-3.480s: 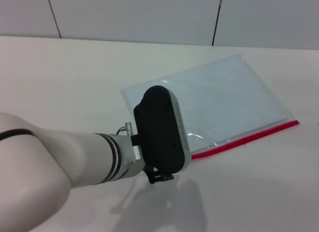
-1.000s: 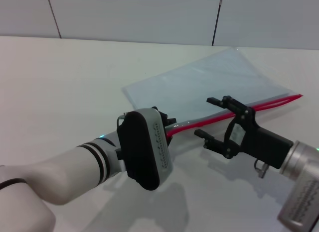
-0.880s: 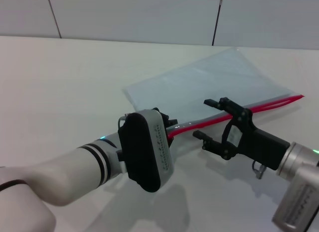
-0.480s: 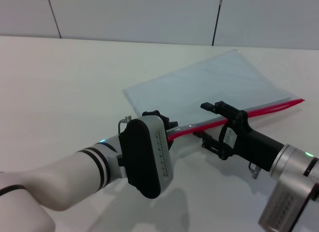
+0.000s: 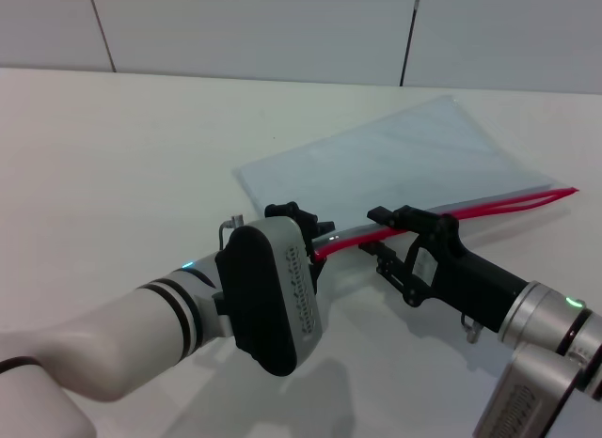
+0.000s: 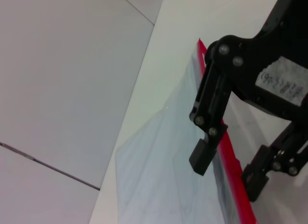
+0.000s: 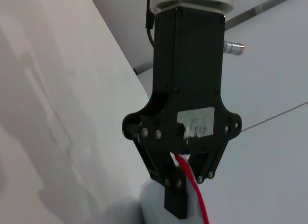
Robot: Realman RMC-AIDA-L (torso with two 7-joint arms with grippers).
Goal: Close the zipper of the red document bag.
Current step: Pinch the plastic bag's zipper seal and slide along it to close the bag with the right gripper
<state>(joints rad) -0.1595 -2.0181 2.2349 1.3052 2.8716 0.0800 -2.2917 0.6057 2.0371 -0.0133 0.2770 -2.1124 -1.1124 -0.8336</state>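
Observation:
The red document bag [image 5: 395,165] is a translucent pale blue pouch on the white table, its near long edge lifted. The zipper [image 5: 508,204] runs as a red strip along that edge. My left gripper [image 5: 308,229] is shut on the zipper's left end; the right wrist view shows the left gripper [image 7: 179,192] pinching the red strip [image 7: 195,195]. My right gripper [image 5: 381,239] stands open just right of it, one finger on either side of the strip. In the left wrist view the right gripper [image 6: 227,168] straddles the zipper [image 6: 237,185] over the bag [image 6: 163,176].
The white table [image 5: 122,147] stretches bare to the left and in front. A grey panelled wall [image 5: 254,29] with dark seams rises behind it. Both forearms cross the near part of the table.
The right gripper has slid left along the zipper, closing in on the left gripper. The left gripper keeps hold of the raised zipper end. Earlier the bag lay flat.

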